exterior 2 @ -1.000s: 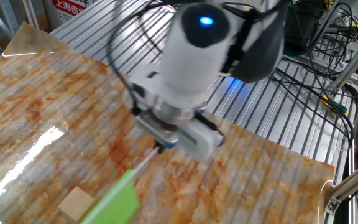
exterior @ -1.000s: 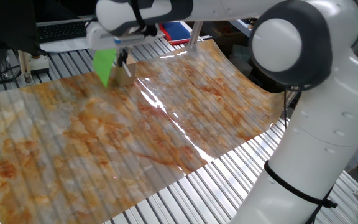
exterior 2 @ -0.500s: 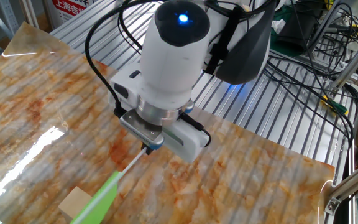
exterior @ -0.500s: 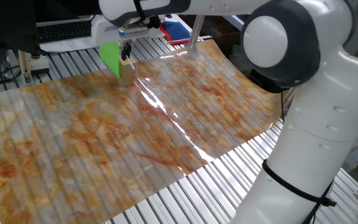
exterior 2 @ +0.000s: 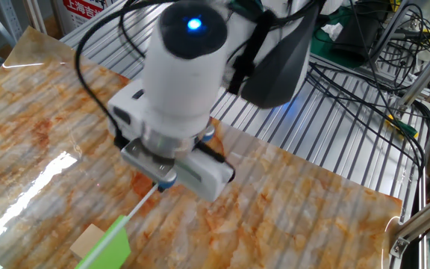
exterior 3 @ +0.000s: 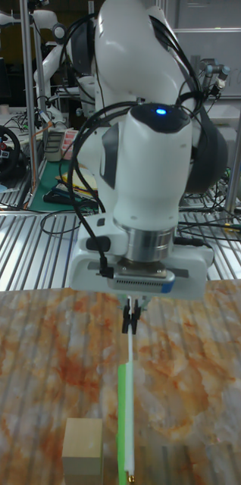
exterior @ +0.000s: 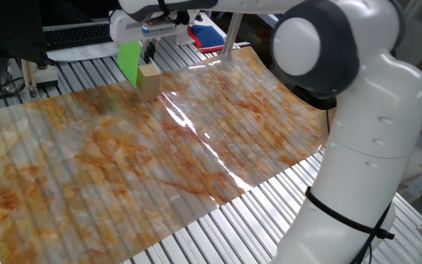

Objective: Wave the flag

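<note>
The gripper (exterior 3: 133,317) hangs above the mat with its two dark fingers (exterior 3: 128,318) pinched close together on the top of a thin white stick (exterior 3: 129,394), so it is clenched on the flag (exterior 3: 122,420). The stick reaches out from the fingertips toward the camera of the tall view and ends well above the mat. The green cloth lies along the outer part of the stick; in that view it shows edge-on as a narrow green strip just to the left of the stick.

In the other fixed view the gripper (exterior 2: 161,184) holds the stick (exterior 2: 142,202) slanting down and to the left, with the flag (exterior 2: 107,245) as a green panel at its lower end. In one fixed view the flag (exterior: 130,61) hangs directly under the gripper (exterior: 149,50) as a bright green rectangle.

A tan block (exterior 3: 82,449) stands on the mat below the gripper and just beside the flag, to its left in the tall view. In one fixed view the block (exterior: 149,80) sits right beside the green cloth; whether they touch cannot be told. In the other fixed view the block (exterior 2: 88,240) lies partly behind the flag.

The mat (exterior: 196,154), marbled orange and tan, covers a slatted metal table (exterior: 284,198).
</note>
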`<state>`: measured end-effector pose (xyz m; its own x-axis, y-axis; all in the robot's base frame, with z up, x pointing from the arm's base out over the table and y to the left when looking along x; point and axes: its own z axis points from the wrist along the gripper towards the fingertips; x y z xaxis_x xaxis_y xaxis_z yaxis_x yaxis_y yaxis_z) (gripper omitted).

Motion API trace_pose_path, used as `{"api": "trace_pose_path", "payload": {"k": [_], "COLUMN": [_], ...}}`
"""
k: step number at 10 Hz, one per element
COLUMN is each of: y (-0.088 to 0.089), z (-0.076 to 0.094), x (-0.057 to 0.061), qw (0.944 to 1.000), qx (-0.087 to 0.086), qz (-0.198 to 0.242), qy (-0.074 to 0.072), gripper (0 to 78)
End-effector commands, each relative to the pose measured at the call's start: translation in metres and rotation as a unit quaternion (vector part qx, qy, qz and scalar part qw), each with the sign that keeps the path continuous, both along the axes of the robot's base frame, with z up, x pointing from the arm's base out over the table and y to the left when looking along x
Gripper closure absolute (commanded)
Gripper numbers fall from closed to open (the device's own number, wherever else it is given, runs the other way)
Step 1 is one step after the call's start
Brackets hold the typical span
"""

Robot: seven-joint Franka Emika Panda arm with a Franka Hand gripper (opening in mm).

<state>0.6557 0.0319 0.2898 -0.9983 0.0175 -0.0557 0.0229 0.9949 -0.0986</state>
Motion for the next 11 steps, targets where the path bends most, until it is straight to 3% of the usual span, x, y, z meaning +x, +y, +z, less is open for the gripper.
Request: {"api": "trace_pose_path", "payload": {"k": [1,3,6,7,8,10,11], "y": [0.0079,0.0100,0.0093,0.0093,0.0093,0.0093,0.0093], "z": [-0.0219,-0.0281,-0.0274,-0.0274,-0.0274,-0.0274,-0.0274], "x": [0.0093,0.0106,0.0104,0.0104,0.0104,0.0104,0.0104], "qw": [0.9999,0.9998,0.9999,0.9993,0.9989,0.9987,0.9987], "qx": [0.004,0.006,0.009,0.038,0.046,0.036,0.034], "qz": [-0.001,-0.003,0.001,-0.002,-0.013,-0.033,-0.036], "qy": [-0.012,-0.018,-0.014,0.002,-0.002,-0.017,-0.017], "gripper": [76.4,76.4,76.4,76.4,76.4,76.4,76.4]}}
